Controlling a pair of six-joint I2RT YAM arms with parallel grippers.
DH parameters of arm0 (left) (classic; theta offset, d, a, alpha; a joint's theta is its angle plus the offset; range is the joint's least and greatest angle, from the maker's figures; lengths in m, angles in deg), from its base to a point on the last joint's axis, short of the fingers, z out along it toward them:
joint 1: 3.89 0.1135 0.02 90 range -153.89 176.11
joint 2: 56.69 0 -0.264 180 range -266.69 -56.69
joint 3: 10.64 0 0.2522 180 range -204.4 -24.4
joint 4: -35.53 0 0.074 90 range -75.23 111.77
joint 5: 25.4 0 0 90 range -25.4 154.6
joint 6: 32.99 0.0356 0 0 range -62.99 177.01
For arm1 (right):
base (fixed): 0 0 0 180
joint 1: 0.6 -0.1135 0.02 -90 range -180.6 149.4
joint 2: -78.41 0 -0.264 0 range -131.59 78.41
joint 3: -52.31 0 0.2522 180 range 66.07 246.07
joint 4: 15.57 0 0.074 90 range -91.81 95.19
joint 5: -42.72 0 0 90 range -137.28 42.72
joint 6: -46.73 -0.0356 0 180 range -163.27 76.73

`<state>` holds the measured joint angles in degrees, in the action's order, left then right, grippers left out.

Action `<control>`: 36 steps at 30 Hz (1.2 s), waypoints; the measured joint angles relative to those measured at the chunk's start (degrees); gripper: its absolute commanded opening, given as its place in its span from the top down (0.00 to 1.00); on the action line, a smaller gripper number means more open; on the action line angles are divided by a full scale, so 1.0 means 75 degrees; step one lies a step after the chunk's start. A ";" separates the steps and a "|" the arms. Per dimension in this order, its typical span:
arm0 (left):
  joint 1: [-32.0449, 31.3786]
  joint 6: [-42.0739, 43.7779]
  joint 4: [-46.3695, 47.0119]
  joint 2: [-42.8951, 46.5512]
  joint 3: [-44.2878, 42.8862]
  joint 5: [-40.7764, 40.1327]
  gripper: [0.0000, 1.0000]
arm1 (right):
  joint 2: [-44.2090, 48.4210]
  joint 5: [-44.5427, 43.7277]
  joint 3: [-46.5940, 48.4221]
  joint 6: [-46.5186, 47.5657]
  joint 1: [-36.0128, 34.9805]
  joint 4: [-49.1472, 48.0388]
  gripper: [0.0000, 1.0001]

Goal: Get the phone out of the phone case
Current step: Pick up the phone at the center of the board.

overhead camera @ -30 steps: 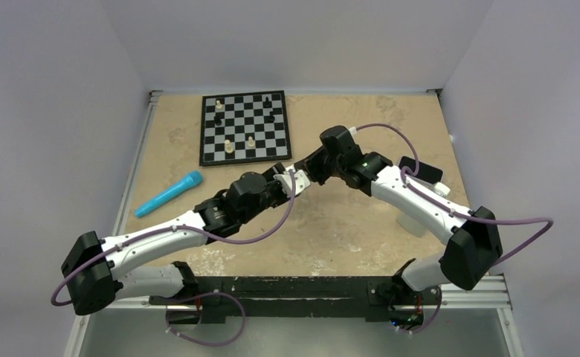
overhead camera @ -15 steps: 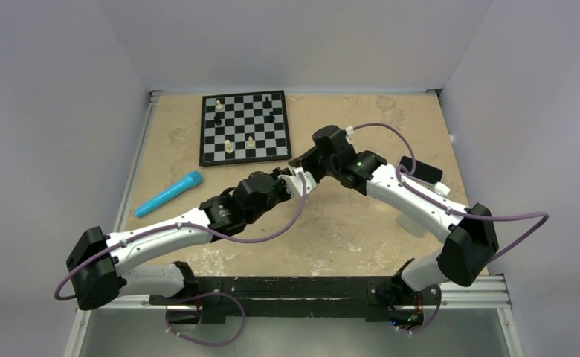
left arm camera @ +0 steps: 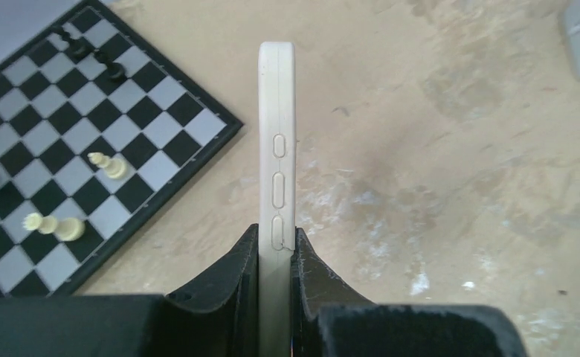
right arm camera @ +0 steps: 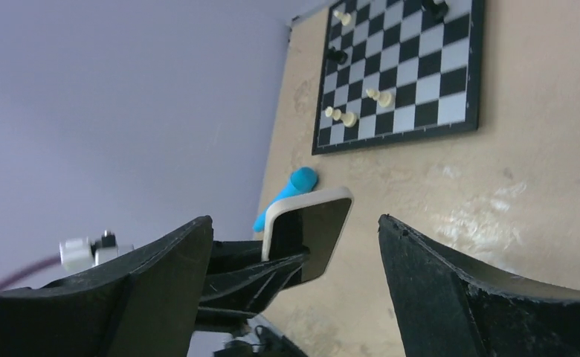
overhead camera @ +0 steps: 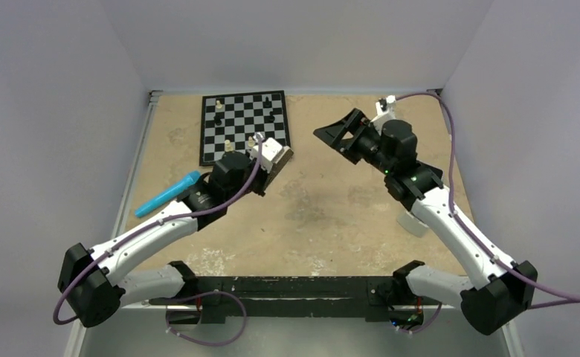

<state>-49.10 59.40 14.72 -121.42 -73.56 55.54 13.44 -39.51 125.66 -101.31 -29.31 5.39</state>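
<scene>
The white phone case (left arm camera: 276,149) stands edge-on between my left gripper's (left arm camera: 276,236) jaws, side buttons facing the camera. Seen from the top, the left gripper (overhead camera: 271,160) holds the case (overhead camera: 274,151) above the table, by the chessboard's near right corner. In the right wrist view a dark glossy face, the phone (right arm camera: 323,236), fills the case's white rim (right arm camera: 302,202). My right gripper (overhead camera: 337,128) hangs at the far right, well apart from the case. Its jaws are wide open with nothing between them, pointing toward the left gripper (right arm camera: 257,268).
A chessboard (overhead camera: 244,126) with a few pieces lies at the far left-centre. Left of my left arm lies a blue cylinder (overhead camera: 168,193). A pale grey object (overhead camera: 412,223) sits on the table under the right arm. White walls close off the table's far and side edges.
The two grippers were together at the table's middle. The right one has let go, opened wide and swung back to the far right. The left one has closed on the case, staying near the same place.
</scene>
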 measured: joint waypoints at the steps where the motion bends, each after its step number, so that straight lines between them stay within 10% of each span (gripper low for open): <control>1: 0.0178 -0.0256 -0.0006 0.0073 0.0000 0.0411 1.00 | 0.0134 0.0149 -0.0041 0.0294 0.0154 -0.0067 0.14; 14: 0.2159 -0.4616 0.3567 0.0458 0.0804 0.5301 1.00 | 0.0959 0.3503 -0.3847 0.0950 0.0399 -0.4768 0.17; 36: 0.2672 -0.7714 0.7758 -0.0417 0.1542 0.6703 1.00 | -0.1553 0.3806 -0.3206 0.0041 -0.1020 -0.8367 0.55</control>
<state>-29.06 1.54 72.90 -124.55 -62.00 105.81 1.79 -10.97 101.62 -101.00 -36.96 -57.36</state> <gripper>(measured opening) 0.183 0.505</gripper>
